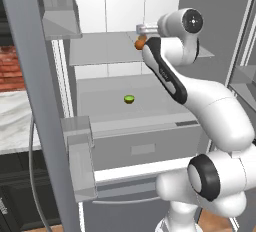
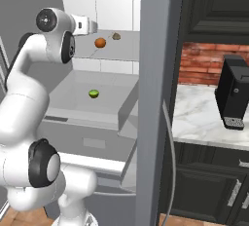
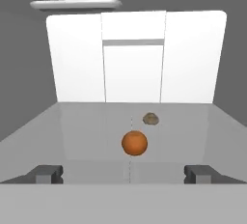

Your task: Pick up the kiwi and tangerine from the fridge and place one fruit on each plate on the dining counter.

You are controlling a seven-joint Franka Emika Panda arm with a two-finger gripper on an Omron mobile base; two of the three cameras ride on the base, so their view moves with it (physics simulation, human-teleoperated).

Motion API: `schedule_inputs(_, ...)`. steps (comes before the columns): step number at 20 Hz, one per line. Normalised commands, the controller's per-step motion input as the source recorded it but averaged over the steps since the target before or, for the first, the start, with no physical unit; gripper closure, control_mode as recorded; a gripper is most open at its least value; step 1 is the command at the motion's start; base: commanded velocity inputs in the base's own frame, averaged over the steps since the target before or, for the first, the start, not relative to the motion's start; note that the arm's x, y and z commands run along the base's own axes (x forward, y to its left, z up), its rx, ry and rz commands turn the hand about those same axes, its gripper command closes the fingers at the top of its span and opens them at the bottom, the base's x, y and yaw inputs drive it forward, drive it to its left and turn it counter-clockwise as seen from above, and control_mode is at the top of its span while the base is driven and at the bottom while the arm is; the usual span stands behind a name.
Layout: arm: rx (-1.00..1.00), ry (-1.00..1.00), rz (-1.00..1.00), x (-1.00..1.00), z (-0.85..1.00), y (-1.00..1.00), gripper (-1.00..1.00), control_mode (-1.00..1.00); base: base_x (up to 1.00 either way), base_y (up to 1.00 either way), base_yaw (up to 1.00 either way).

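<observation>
From the left base view, the tall grey steel fridge (image 1: pixel 150 141) stands open with its white interior on show, and the small bright-orange tangerine (image 1: pixel 140 43) sits on the upper clear glass shelf (image 1: pixel 100 51), half tucked behind the white arm's wrist; one shelf down, the little lime-green kiwi (image 1: pixel 129 98) rests alone, well apart from the arm. Over to the right base view: the tangerine (image 2: pixel 100 43) is just ahead of the hand's tip, a small dull-brown lump (image 2: pixel 116 36) lies just beyond it, and the kiwi (image 2: pixel 94 93) waits on the lower shelf (image 2: pixel 73 98). Both fruits are in the fridge, so neither has been lifted yet, and no plate or dining counter is in sight from here. Now the hand view: the two-finger gripper (image 3: pixel 125 174) faces straight into the upper shelf, its jaws spread wide with nothing between them, the tangerine (image 3: pixel 134 143) centred just ahead and the brown lump (image 3: pixel 151 118) a little further back. By my reading the first pick is only being lined up; grasping the tangerine, fetching the kiwi, and both trips to the plates all remain.
</observation>
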Motion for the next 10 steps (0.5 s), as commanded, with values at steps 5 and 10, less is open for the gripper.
schedule_inputs(5, 0.0, -0.01, 0.0, 0.21, 0.11, 0.03, -1.0, -1.0, 0.0, 0.0, 0.0)
schedule_inputs(10, 0.0, 0.26, -0.04, 0.1, -0.09, 0.0, -1.0, -1.0, 0.0, 0.0, 0.0)
